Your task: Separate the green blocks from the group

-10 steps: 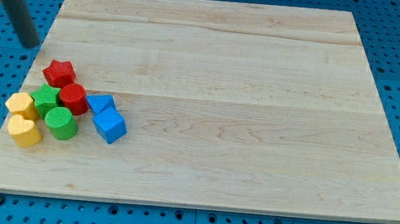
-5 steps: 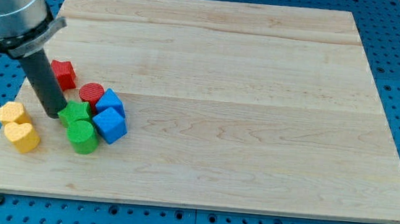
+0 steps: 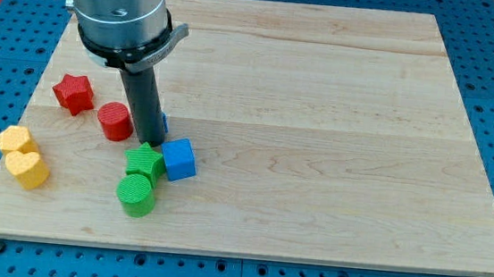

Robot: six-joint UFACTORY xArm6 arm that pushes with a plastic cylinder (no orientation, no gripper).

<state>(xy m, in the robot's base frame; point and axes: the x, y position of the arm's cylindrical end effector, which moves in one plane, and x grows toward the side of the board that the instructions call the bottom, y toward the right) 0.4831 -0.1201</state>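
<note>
My tip [image 3: 151, 142] stands just above the green star-shaped block [image 3: 145, 162], touching its upper edge. A green cylinder [image 3: 137, 193] lies right below that block, touching it. A blue cube [image 3: 179, 159] sits against the green star block's right side. A second blue block [image 3: 164, 123] is mostly hidden behind the rod. A red cylinder [image 3: 116, 121] is just left of the rod. A red star [image 3: 73, 93] lies further to the upper left.
Two yellow blocks [image 3: 14, 141] [image 3: 27, 169] lie together near the board's left edge [image 3: 17, 127]. The arm's grey body [image 3: 118, 6] hangs over the board's upper left. The wooden board rests on a blue pegboard.
My tip has moved right and down the view, pushing the two green blocks and a blue cube to the right, away from the yellow and red blocks. The red cylinder moved a little to the right.
</note>
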